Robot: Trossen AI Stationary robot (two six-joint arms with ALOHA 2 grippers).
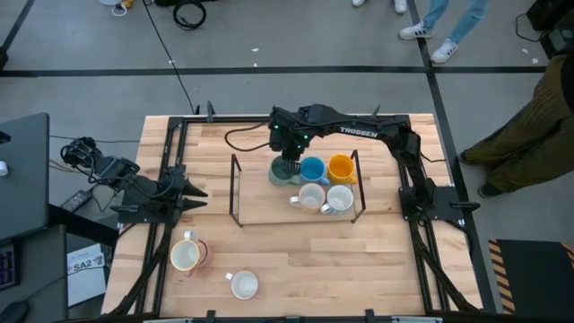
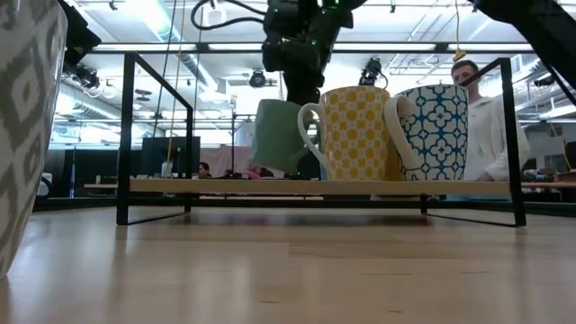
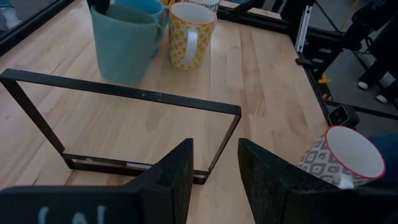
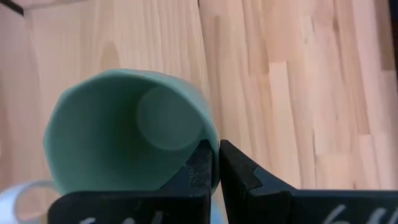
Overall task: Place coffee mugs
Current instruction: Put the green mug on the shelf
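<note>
- Tabletop (image 1: 359, 260): pale wooden slab carrying everything listed; both dark arms are mounted at its edges.
- Black wire-frame rack (image 1: 236, 193): low rectangular metal stand with a thin wooden deck, near the middle of the tabletop. It looks to be where the mugs are being gathered; its left part is bare.
- Right claw (image 4: 215, 163): reaching in over the rack's left part, fingers pinched nearly closed on the rim wall of the pale green round ceramic mug (image 4: 124, 134), one finger inside, one outside.
- Pale green mug, relation for the coming move: it hangs directly beneath the right claw, mouth upward, long axis close to vertical though slightly tilted in the low view. Whether its base touches the deck cannot be told. Judged next step: lower straight down, then release.
- Neighbours on the rack: blue round mug (image 1: 312, 169) just beside the green one; orange-yellow mug (image 1: 341, 167) beyond it; a yellow-and-white patterned mug and a blue-and-white patterned mug nearer the front edge. The narrow gap to the blue mug is the likely hazard.
- Left claw (image 3: 214, 163): parked at the tabletop's left edge, fingers parted, holding nothing.
- Unplaced mugs: red-rimmed grey-and-white patterned mug (image 1: 186, 254) and yellow-rimmed mug (image 1: 244, 284), front-left on the tabletop, nearer the left arm.
</note>
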